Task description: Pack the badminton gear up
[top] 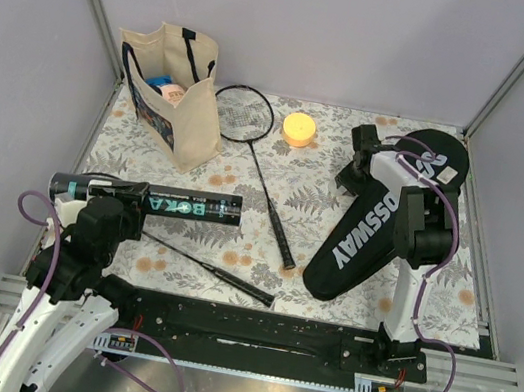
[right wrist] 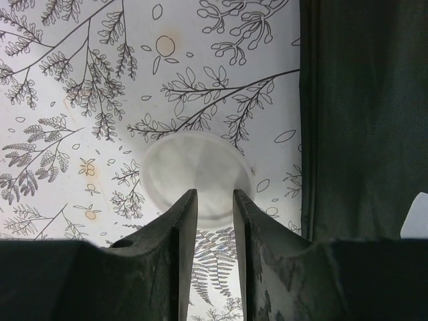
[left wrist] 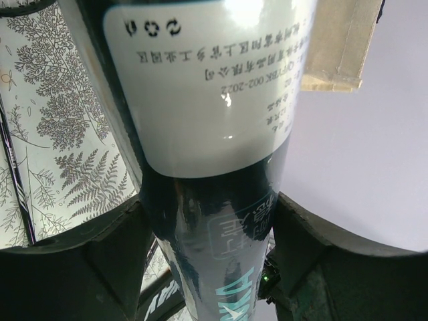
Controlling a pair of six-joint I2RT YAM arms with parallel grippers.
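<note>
Left gripper (left wrist: 212,231): I had it clamped around the black tube (top: 189,205), which was held up crosswise at the near left.
Right gripper (right wrist: 214,197): fingers narrow and empty, tips over a white round lid (right wrist: 194,167), just left of the cover (top: 365,245).
Cover: flat on the right side; I couldn't tell if it was open.
Far racket (top: 266,185): mid-table, outside the cover.
Near racket (top: 218,275): by the near edge, also loose.
Shuttlecocks: none I could make out.
Progress: early, by my judgement, with both rackets left to sleeve and the tube left to cap.
</note>
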